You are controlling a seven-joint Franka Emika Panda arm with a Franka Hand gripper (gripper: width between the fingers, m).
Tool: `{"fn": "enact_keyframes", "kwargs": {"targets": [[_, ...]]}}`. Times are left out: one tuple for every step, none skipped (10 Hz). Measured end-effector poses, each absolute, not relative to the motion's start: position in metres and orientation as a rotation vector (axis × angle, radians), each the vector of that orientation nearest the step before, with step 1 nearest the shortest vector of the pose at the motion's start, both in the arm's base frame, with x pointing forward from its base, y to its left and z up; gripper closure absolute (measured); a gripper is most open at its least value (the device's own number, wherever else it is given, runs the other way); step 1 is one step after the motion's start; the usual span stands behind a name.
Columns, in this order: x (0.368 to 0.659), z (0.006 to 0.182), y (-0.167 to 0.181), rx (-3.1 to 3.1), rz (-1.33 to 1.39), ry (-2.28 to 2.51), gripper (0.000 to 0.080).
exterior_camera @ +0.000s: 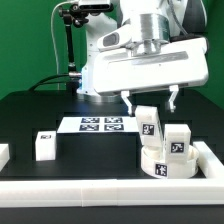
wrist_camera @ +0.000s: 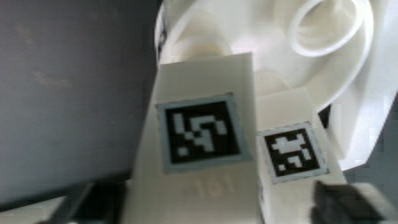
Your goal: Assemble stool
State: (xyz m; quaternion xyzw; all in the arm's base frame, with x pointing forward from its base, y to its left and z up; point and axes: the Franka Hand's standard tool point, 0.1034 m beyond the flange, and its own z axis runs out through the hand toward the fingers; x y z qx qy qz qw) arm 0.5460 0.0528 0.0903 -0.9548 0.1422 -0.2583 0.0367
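The white arm fills the upper middle and upper right of the exterior view. It reaches down at a slant over the black table, with its wide wrist housing tilted. The gripper points downward at a slant. Its two white fingers are spread well apart, wider than the part below them, and they clamp nothing.

Just under the gap between the fingers is the tall leg, right of the frame's centre. It stands upright with a slight tilt, its tag faces the camera, and its top is about level with the fingertips. Neither finger looks to be touching it. Its foot meets the far rim of the round seat, which lies at the lower right in the corner of the white rail. A second leg stands on the seat just beside the first, toward the right. Whether either leg is fixed in place cannot be told.

In the wrist view the tall leg runs lengthwise through the picture very close to the camera. The second leg is next to it and the curved seat lies beyond.

A loose leg stands alone at the lower left, well apart from the gripper. The marker board lies flat at the centre.
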Motion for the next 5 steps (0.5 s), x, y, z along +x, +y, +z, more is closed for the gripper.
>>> {"fn": "enact_keyframes", "kwargs": {"targets": [[0.545,0.093,0.051,-2.943,-0.771,0.42,0.0241],[0.547,0.099,0.048,-2.945,-0.778,0.408,0.0167],[0.546,0.104,0.047,-2.948,-0.767,0.398,0.0154],[0.546,0.109,0.048,-2.949,-0.758,0.388,0.0154],[0.547,0.114,0.048,-2.952,-0.736,0.379,0.015]]}}
